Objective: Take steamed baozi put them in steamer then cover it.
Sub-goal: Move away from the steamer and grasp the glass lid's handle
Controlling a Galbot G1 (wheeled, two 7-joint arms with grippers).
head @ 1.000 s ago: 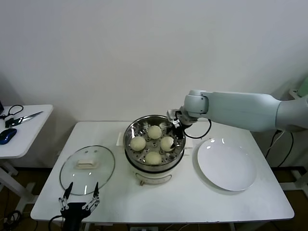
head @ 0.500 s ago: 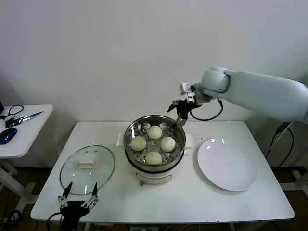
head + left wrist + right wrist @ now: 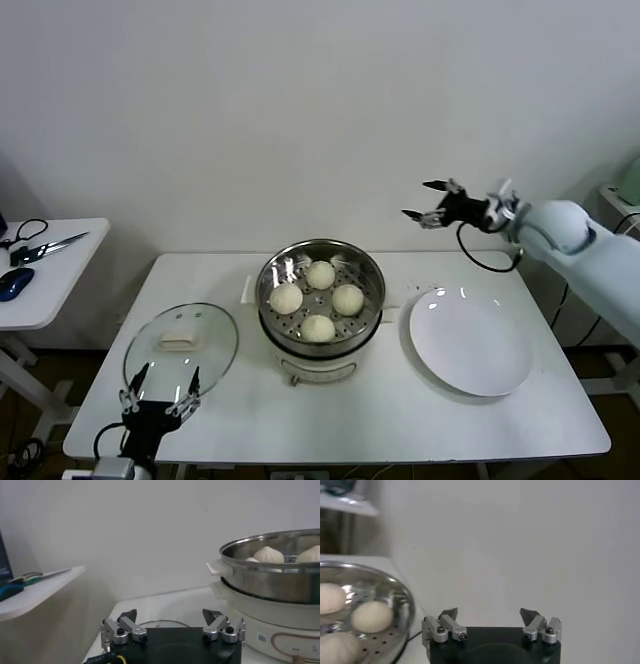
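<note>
baozi: all four buns (image 3: pixel 318 300) sit inside the steamer (image 3: pixel 320 345) on the perforated tray, mid-table
cover: glass lid (image 3: pixel 181 351) lies flat on the table to the steamer's left, not on the pot
left gripper: (image 3: pixel 159 392) low at the table's near edge, right by the lid's front rim, fingers spread wide, holding nothing
right gripper: (image 3: pixel 428 200) up in the air, above and right of the steamer, over the white plate's (image 3: pixel 470 345) far side, jaws wide open and empty
</note>
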